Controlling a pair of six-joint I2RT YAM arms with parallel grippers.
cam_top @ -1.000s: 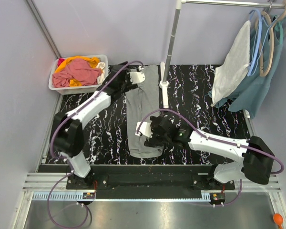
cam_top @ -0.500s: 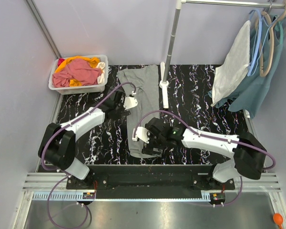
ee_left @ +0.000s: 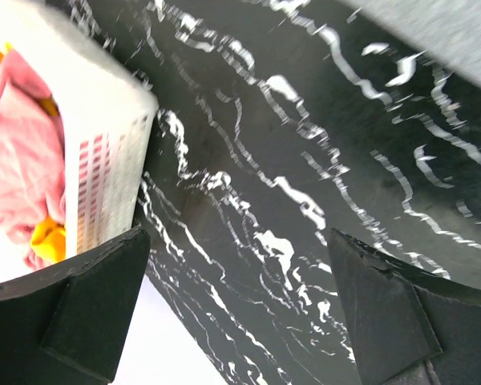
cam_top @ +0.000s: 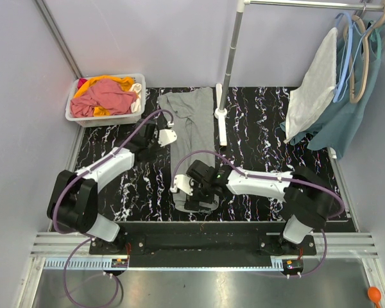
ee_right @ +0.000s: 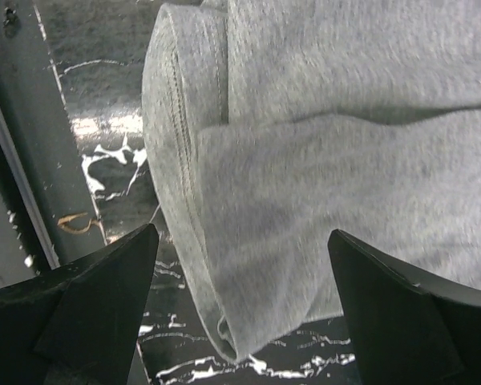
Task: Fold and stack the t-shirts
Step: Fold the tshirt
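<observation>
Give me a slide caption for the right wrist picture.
Open right tool poised above one end of the folded grey t-shirt on the black marbled table.

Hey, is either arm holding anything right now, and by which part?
Nothing is held. The left end effector is open over bare tabletop; the right end effector is open over the grey t-shirt at its near hem, no cloth between its fingers.

Rack pole [cam_top: 230, 61] mid-table, basket [cam_top: 102, 119] far-left corner, hung clothes [cam_top: 321, 90] rt edge, tabletop [cam_top: 263, 128] open rt of pole
</observation>
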